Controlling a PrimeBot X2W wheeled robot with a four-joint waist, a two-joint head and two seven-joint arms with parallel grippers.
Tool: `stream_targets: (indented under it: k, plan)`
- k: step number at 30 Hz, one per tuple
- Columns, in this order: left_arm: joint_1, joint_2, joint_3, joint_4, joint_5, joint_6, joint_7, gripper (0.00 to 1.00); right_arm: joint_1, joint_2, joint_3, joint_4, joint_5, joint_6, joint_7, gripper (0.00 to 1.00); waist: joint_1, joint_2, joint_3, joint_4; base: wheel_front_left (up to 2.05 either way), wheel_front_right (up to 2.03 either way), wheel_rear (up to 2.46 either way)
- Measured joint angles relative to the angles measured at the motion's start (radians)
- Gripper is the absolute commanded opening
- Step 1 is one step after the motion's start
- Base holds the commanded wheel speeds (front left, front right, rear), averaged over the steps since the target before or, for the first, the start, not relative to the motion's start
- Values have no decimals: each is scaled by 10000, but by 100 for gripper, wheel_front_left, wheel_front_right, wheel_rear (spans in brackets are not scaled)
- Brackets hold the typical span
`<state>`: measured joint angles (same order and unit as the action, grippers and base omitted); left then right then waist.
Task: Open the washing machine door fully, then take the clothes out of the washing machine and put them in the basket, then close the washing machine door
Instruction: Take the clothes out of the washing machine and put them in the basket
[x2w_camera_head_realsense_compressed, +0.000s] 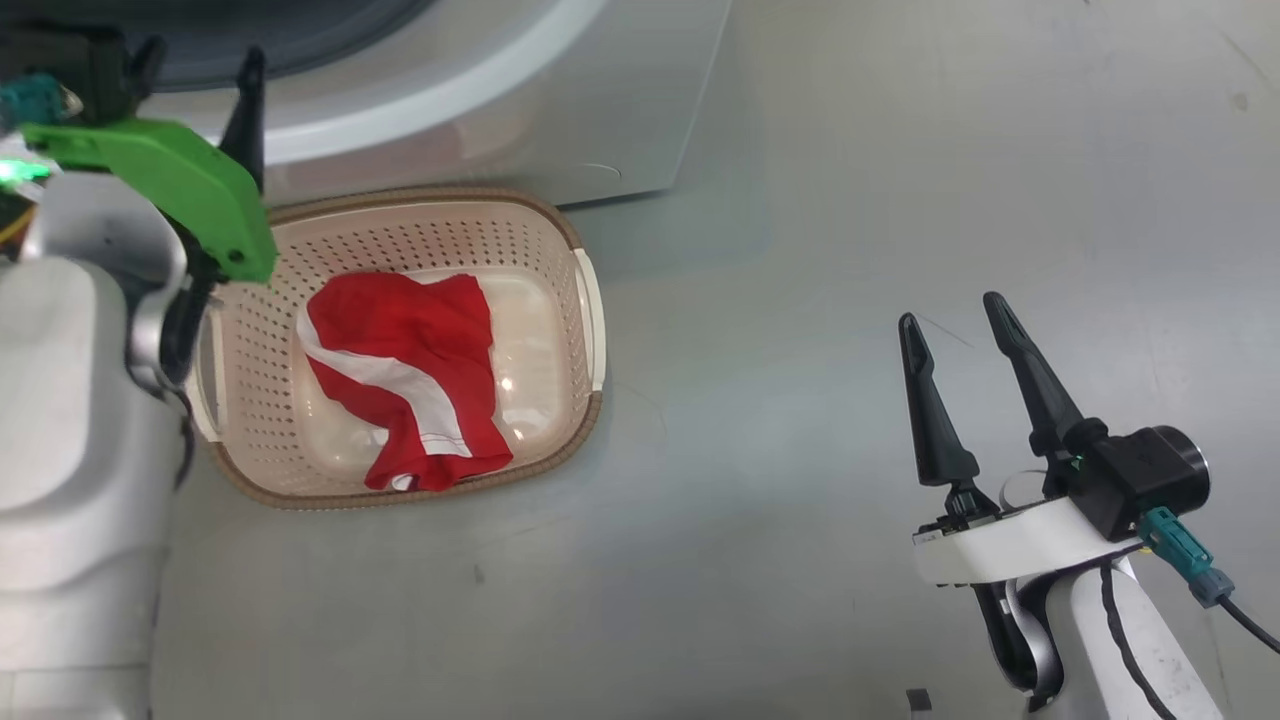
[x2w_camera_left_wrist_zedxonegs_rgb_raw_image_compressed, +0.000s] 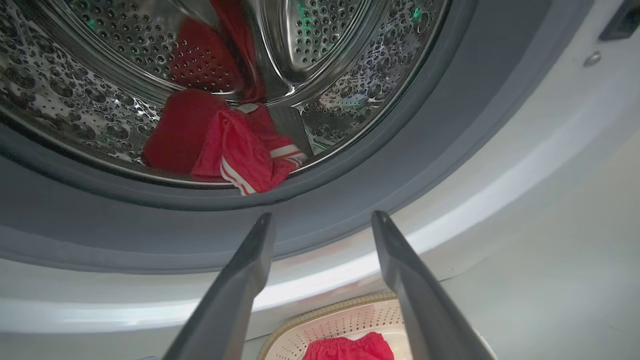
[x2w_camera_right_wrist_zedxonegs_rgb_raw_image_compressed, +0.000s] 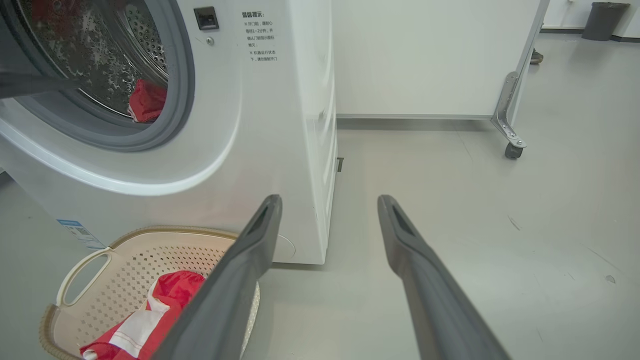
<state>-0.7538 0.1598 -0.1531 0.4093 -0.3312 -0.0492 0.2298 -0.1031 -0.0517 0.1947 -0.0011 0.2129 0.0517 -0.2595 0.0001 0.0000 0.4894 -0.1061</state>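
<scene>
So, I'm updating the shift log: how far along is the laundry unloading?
Done: the washing machine stands open and one red garment lies in the basket. In hand: the left claw, open and empty, points at the drum, where more red clothes lie. Left: move those clothes into the basket, then close the door. The right claw hangs open over the floor.

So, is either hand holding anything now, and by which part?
Nothing is held. The left hand and the right hand are both open and empty.
</scene>
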Motion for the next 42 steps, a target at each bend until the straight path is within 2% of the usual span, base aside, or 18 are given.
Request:
stream_targets:
  k: [9,25,32,37,42]
  plan:
    - [-2276,1114,339,422,163,-86,1438,100,-880,27,374,-36,368,84,0,100,0,0,1342,-744,0,0,0]
    - [-4774,2485,740,840,558,-90,2740,100,-1639,40,1012,-29,1407,-29,0,100,1,0,2891,-2010,0,0,0]
    - [-5493,3313,802,1030,1068,-56,3329,100,-1971,65,1361,-15,1749,-123,0,100,1,0,3337,-2475,0,0,0]
    - [-5994,3586,763,1258,1321,50,3776,100,-2026,67,1463,25,1864,-196,0,100,1,0,3592,-2751,0,0,0]
    - [-6205,3624,748,1551,1404,196,4096,100,-2202,73,1490,67,1988,-270,0,100,0,0,3776,-2928,0,0,0]
